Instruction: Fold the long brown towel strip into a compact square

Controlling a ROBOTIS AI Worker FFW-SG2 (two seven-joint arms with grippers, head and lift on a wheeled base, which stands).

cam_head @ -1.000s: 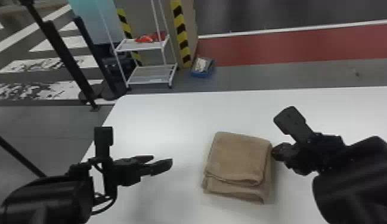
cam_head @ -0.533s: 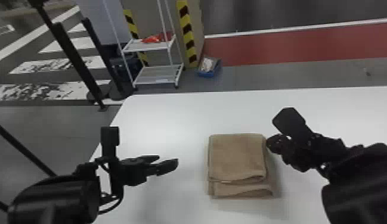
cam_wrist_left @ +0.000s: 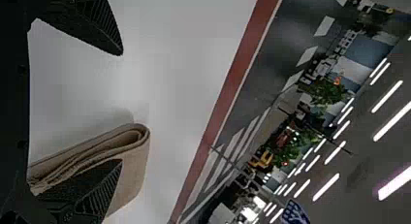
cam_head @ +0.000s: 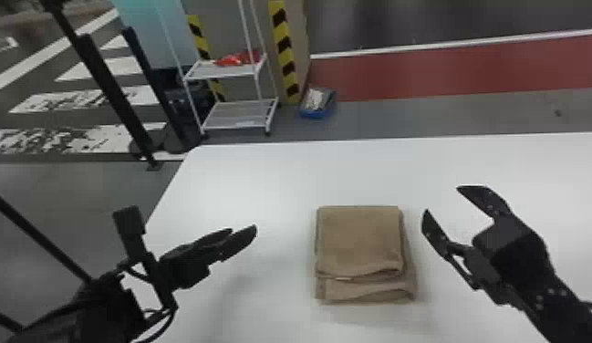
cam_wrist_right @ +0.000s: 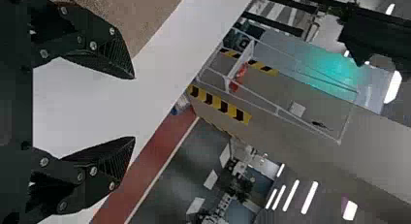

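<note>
Head view: brown towel lies flat on white table, betw. the two grippers, folded to a thick, near-square stack. Top layers stop short of the near edge, so lower layers stick out there & a bit on the R side. L gripper is off to towel's L, apart from it; R gripper is just beside its R side, claw wide, nothing held. White cart stands on the floor beyond.

L wrist view: L claw wide too, nothing betw. its fingers. Folded edge shows several layers looped tight; one finger overlaps the towel in view, can't tell re contact.

R wrist view: R claw wide & empty, part of the towel behind one finger.

Step, my read: main folds look done, so this is prob. final tidy-up or backing off. Next: if more neatness is wanted, nudge the near layers flush w/ light pressure; otherwise clear both arms w/o brushing it. Risk: a fingertip snags the R side & skews the stack.
</note>
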